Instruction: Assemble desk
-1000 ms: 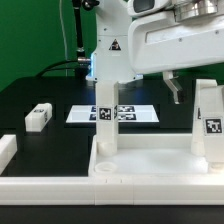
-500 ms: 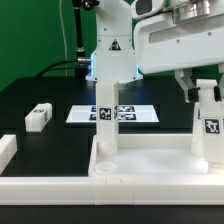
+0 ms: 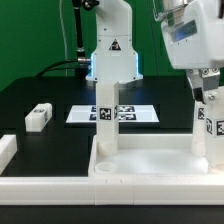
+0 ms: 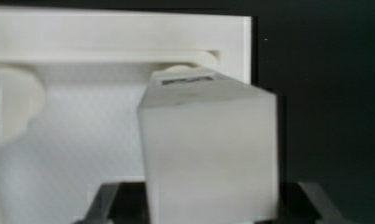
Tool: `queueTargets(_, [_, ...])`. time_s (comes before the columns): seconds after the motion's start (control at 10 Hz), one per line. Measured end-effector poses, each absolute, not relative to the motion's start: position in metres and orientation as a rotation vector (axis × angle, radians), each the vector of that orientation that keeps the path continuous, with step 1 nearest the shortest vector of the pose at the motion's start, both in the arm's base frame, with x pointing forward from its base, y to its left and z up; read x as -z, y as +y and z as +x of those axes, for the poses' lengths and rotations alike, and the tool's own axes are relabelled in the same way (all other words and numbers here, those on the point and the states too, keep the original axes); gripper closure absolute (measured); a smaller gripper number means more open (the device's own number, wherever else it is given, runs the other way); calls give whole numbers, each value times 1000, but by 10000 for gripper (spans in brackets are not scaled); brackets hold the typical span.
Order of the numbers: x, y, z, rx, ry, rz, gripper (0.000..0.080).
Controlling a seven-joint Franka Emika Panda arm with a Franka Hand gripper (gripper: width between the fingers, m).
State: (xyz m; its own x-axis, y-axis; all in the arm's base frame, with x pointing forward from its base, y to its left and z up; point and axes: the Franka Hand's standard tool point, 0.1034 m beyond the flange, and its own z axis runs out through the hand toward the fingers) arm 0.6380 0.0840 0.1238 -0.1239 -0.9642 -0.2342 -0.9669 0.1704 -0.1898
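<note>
The desk top point(image 3: 150, 160) is a white tray with a raised rim, lying at the front of the black table. Three white legs stand upright in it: one near the left corner point(image 3: 106, 125), two at the right point(image 3: 210, 135). All carry tags. My gripper point(image 3: 207, 88) sits over the upper end of one of the right legs, with a finger on each side of it. In the wrist view that leg point(image 4: 210, 140) fills the space between the dark fingers point(image 4: 113, 200), and the tray point(image 4: 95, 60) lies behind it. My gripper point(image 4: 214, 205) is shut on this leg.
A loose white leg point(image 3: 38, 117) lies on the table at the exterior view's left. The marker board point(image 3: 80, 114) lies flat behind the tray, before the arm's base point(image 3: 112, 55). A low white rail point(image 3: 6, 150) sits at the left edge.
The gripper turned but stayed nearly in place. It was already over the upper end of one of the right legs and closed on that leg.
</note>
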Motion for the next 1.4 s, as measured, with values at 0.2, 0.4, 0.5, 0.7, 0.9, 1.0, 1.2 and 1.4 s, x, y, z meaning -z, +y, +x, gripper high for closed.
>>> queueTargets(0.2, [-124,92,640,-56,2321,-1597,508])
queueTargets(0.4, [-124,92,640,-63,2353,-1553,508])
queueTargets(0.5, [-124,91,640,-57,2338,-1578,400])
queueTargets(0.7, [-121,97,636,-46,2156,-1898,265])
queueTargets(0.9, [-125,110,641,-31,1894,-2187,156])
queueTargets(1.0, [-131,120,641,-41,1979,-2107,151])
queueTargets(1.2, [-129,117,641,2,1768,-2295,150])
queueTargets(1.4, [-129,120,645,49,1399,-2594,150])
